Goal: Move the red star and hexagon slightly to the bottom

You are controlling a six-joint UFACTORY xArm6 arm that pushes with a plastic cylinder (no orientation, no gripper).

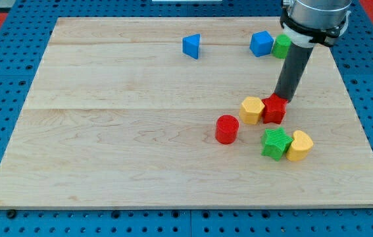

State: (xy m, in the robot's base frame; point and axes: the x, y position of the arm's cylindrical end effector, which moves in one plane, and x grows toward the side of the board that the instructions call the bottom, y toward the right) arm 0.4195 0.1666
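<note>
Board [140,131]: wooden table top, fills most of the view, sits on a blue pegboard [2,99]. All blocks lie in its right half or along the top.

Rod [295,66]: comes down from the arm at the view's top right, slightly slanted. My tip [282,100] rests at the top edge of the red star [275,109], touching or nearly so. There is no gripper on this rig, so nothing is opened, clenched or held; the rod can only push.

Task blocks: red star sits right of centre. The yellow hexagon [252,109] is pressed against its left side, so I take this as the hexagon meant. They form a pair.

Progress, as I judge it: tip is placed for a downward push, on the correct side of the star. Whether the pair has travelled at all I cannot tell. The hexagon has no tip behind it, so it may need a separate push.

Room: below the pair lie a green star [276,143] and a yellow block [299,145], touching each other, just below the red star. A red cylinder [226,129] lies below-left of the hexagon. Only a short clear gap downward, so a slight move fits; a longer one would hit the green star. Board's bottom edge is well clear.

Elsewhere: blue block [191,46], blue block [260,43] and green block [281,46] near the top edge, out of the way.
</note>
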